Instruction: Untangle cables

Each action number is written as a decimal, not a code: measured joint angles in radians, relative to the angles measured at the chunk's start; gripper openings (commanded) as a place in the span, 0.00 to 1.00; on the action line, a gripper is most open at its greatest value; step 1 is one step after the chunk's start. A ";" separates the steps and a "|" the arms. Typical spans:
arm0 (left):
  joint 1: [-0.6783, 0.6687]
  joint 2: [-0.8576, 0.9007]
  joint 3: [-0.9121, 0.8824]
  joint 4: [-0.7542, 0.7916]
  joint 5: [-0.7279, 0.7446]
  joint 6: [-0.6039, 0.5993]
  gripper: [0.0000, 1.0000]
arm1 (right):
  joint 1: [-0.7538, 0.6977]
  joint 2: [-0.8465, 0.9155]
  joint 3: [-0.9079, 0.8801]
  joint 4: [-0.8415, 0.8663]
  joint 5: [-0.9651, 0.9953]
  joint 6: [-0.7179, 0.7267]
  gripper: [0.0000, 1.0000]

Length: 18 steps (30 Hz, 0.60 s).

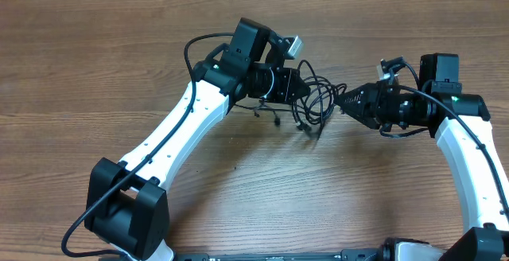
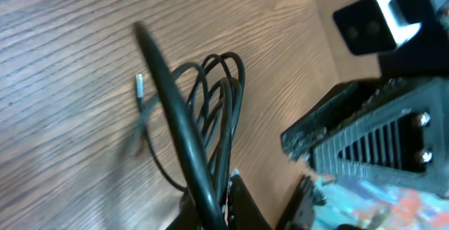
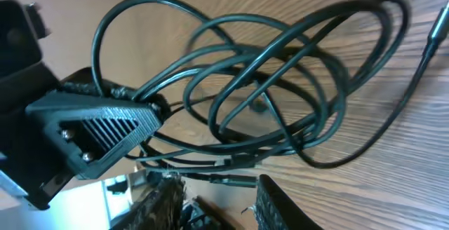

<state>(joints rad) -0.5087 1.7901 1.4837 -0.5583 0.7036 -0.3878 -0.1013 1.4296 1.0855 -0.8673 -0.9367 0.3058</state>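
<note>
The cables (image 1: 316,102) are thin black cords bundled in tangled loops, lifted high off the wood at the table's middle. My left gripper (image 1: 296,86) is shut on the bundle from the left. In the left wrist view the cords (image 2: 223,83) run down between its jaws (image 2: 214,205), and a silver plug end (image 2: 139,86) hangs free. My right gripper (image 1: 340,100) points at the bundle from the right. In the right wrist view it (image 3: 221,198) stands open, with the loops (image 3: 266,97) just ahead and a thin plug piece (image 3: 235,181) at its fingertips, not clamped.
The wooden table (image 1: 119,46) fills the view. The left arm's white link (image 1: 175,130) slants down to its black base (image 1: 127,209) at the front left. The right arm (image 1: 469,149) curves down the right edge. Short plug ends (image 1: 306,127) dangle under the bundle.
</note>
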 measured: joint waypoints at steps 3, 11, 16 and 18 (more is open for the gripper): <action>0.000 0.000 0.000 0.014 0.008 -0.056 0.04 | 0.000 0.000 0.000 0.021 -0.007 0.016 0.33; 0.000 0.000 0.000 0.018 0.020 -0.161 0.04 | 0.061 0.053 0.000 0.101 0.006 0.078 0.32; 0.000 0.000 0.000 0.019 0.023 -0.195 0.04 | 0.145 0.105 0.000 0.162 0.039 0.116 0.32; 0.000 0.000 0.000 0.022 0.023 -0.212 0.04 | 0.170 0.118 0.000 0.191 0.049 0.129 0.32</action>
<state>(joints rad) -0.5087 1.7901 1.4837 -0.5365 0.7265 -0.5995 0.0689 1.5475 1.0851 -0.6765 -0.8875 0.4351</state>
